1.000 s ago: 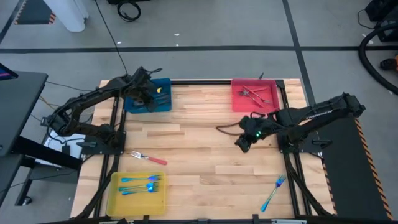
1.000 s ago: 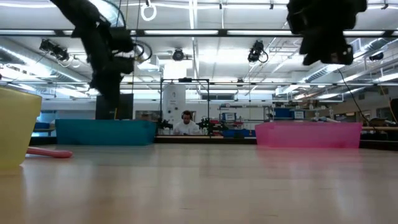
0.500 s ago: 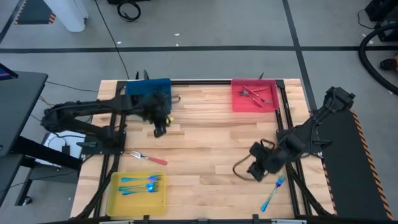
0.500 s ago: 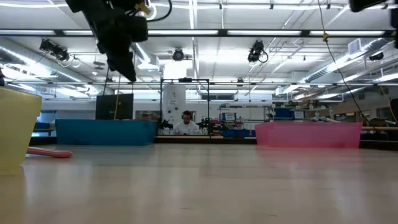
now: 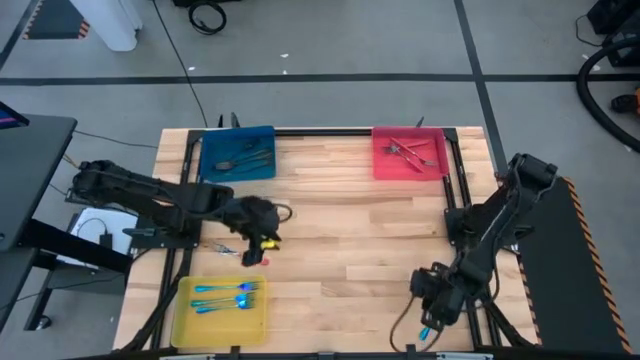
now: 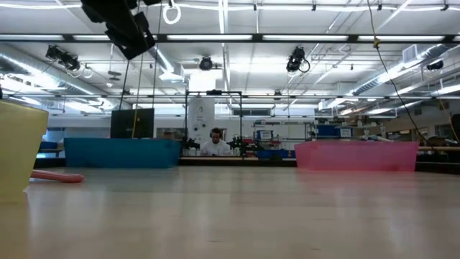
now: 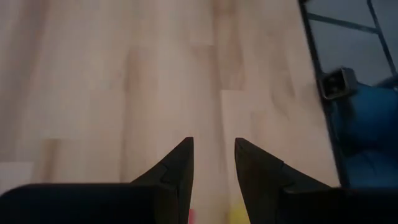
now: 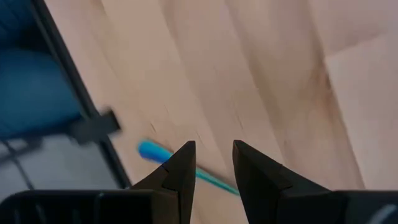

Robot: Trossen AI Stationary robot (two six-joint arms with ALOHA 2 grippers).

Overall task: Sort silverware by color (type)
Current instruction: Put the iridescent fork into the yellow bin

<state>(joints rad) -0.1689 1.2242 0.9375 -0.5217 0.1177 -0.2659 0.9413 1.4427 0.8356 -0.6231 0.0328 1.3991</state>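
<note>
Red fork: mostly under left gripper; only tines end and handle tip show in high view. Low view: just a pink handle, blurred, cut by yellow tray.

Blue fork: by right gripper, mostly hidden in high view; wrist view shows handle only, tines behind fingers.

Forks in yellow tray: three.

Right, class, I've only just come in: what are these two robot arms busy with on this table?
They are sorting cutlery into coloured trays. The blue tray holds dark grey pieces, the pink tray and the yellow tray hold more. The left gripper hangs open over the red-handled fork lying loose on the table. The right gripper is open above the blue-handled fork near the table's front right corner. Neither holds anything.
</note>
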